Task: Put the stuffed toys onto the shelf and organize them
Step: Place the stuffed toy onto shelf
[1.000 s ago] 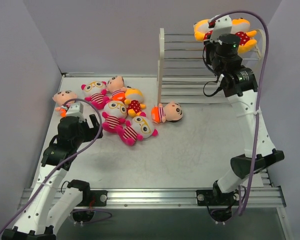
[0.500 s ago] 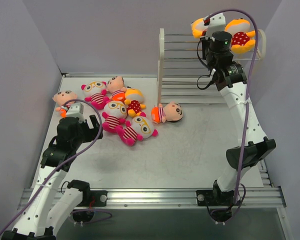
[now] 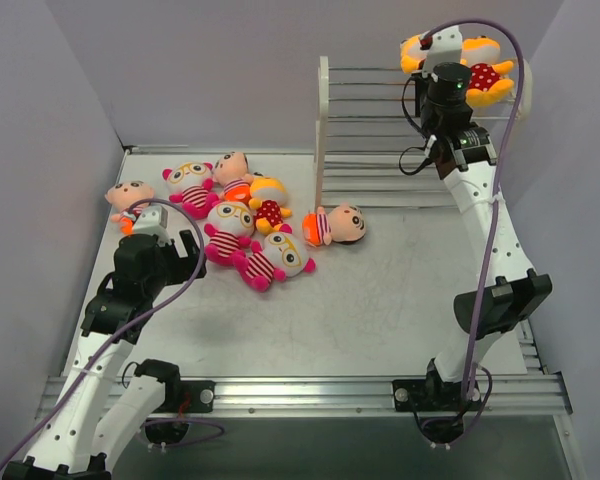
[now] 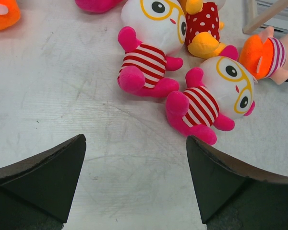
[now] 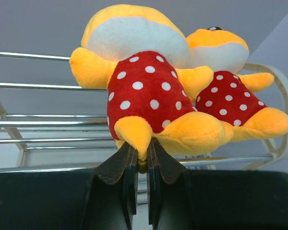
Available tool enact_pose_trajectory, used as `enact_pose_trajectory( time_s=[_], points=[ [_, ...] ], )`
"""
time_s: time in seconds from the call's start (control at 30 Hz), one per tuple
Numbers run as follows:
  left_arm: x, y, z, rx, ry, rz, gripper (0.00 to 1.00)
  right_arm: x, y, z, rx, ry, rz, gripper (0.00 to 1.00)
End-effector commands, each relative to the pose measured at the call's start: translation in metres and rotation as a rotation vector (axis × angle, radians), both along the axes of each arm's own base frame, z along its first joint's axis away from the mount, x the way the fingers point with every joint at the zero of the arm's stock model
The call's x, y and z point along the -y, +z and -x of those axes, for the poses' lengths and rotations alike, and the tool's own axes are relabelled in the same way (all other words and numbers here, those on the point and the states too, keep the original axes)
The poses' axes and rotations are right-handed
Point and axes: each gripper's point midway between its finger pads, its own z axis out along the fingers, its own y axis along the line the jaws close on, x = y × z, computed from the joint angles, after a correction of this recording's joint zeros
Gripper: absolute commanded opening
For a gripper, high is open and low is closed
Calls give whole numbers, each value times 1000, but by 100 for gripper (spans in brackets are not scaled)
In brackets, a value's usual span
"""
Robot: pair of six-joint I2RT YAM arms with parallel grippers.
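My right gripper (image 3: 438, 62) is shut on the lower foot seam of a yellow doll with a red polka-dot body (image 5: 144, 91). It holds the doll at the top tier of the white wire shelf (image 3: 368, 130), against a second yellow polka-dot doll (image 5: 230, 91) lying on the top rods. My left gripper (image 4: 134, 177) is open and empty above bare table, just short of two pink-striped dolls with yellow glasses (image 4: 149, 48) (image 4: 216, 96). A third yellow doll (image 3: 268, 205) and three peach-faced dolls (image 3: 128, 197) (image 3: 232, 172) (image 3: 338, 225) lie on the table.
Another glasses doll (image 3: 190, 182) lies at the back left of the pile. The shelf's two lower tiers (image 5: 38, 122) show only bare rods. Grey walls close in the table on the left, back and right.
My right gripper carried the yellow doll left along the top tier, then back right against the second yellow doll. The left arm has not moved.
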Motion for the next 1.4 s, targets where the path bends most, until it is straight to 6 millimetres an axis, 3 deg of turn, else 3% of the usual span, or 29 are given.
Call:
enact_pose_trajectory(
  time_s=[0.0,0.63,0.9,1.37],
  points=[
    [1,12,-4,51,-6,4,94,3,1,-10,39,-14,-12,0],
    [1,12,-4,52,-9,6,94,-6,-31,-21,-18,21,-24,0],
    [2,10,-4,46,-13,6,94,-7,-34,-18,-24,27,-33,22],
    [3,10,-4,46,-17,7,94,-12,-30,-19,-2,39,-84,37]
  ],
)
